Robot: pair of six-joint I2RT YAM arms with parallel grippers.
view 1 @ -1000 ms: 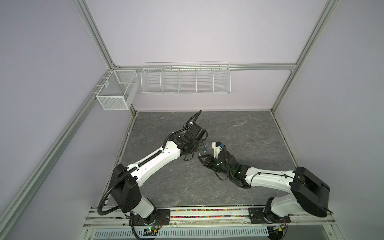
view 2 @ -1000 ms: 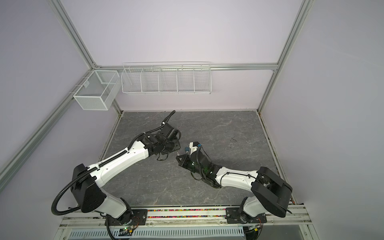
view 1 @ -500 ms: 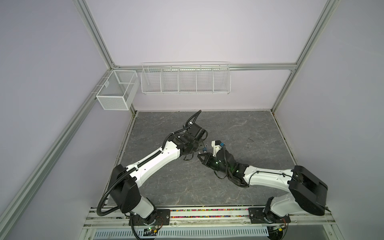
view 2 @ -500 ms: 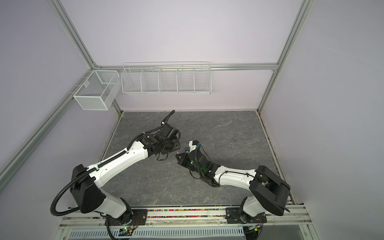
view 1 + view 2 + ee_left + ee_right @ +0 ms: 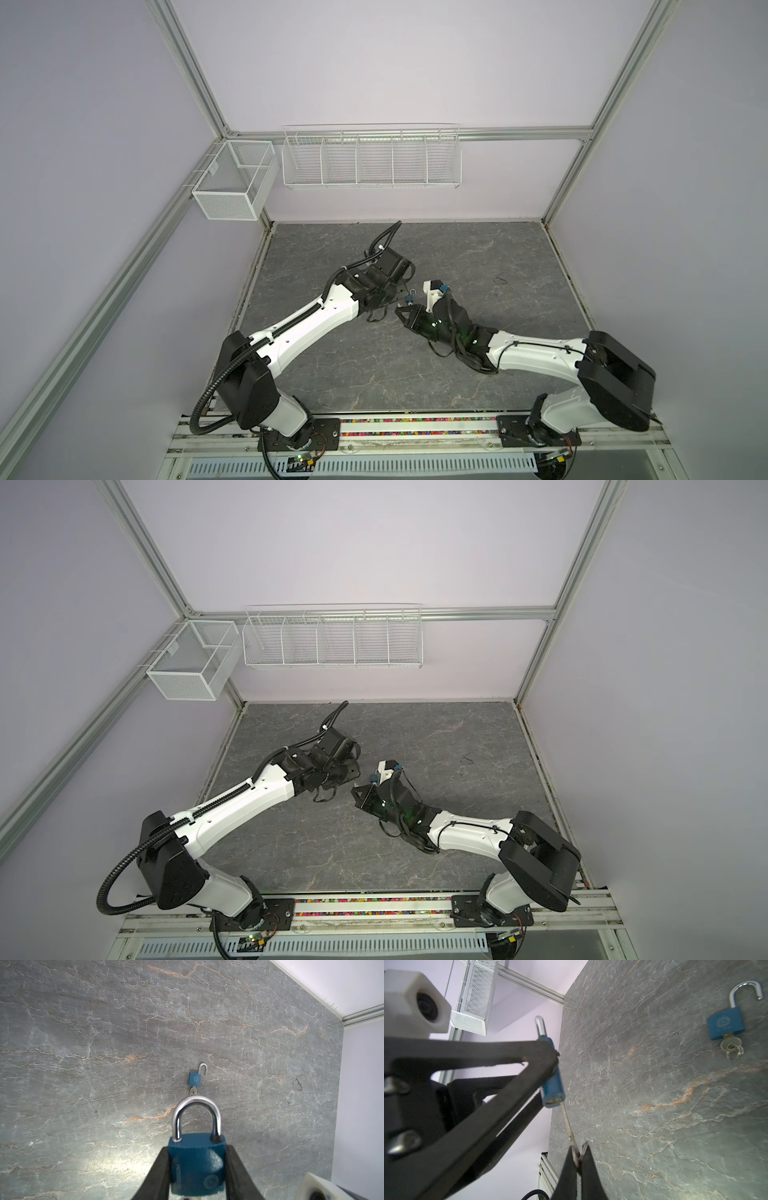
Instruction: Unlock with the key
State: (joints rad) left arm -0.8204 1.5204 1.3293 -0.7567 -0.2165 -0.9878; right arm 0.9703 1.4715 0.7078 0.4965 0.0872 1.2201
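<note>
The left tool (image 5: 196, 1153) clamps a blue metal padlock with a closed steel shackle (image 5: 196, 1167) by its flanks between both black fingers (image 5: 160, 1169). The right tool (image 5: 578, 1154), pressed together, pinches a slim silver key (image 5: 568, 1125) whose tip meets that lock's underside. Well beyond both tools' tips, a second blue padlock (image 5: 194, 1079) lies on the grey marbled table (image 5: 93, 1043), shackle open, a small key (image 5: 730, 1045) in its base.

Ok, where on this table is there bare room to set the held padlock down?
Bare tabletop runs along the back wall, down the right wall past a small dark mark, and by the front rail between the two arms. The middle is crowded: left tool gripping the held padlock, right tool pinching the key, and an open padlock lying nearby.
</note>
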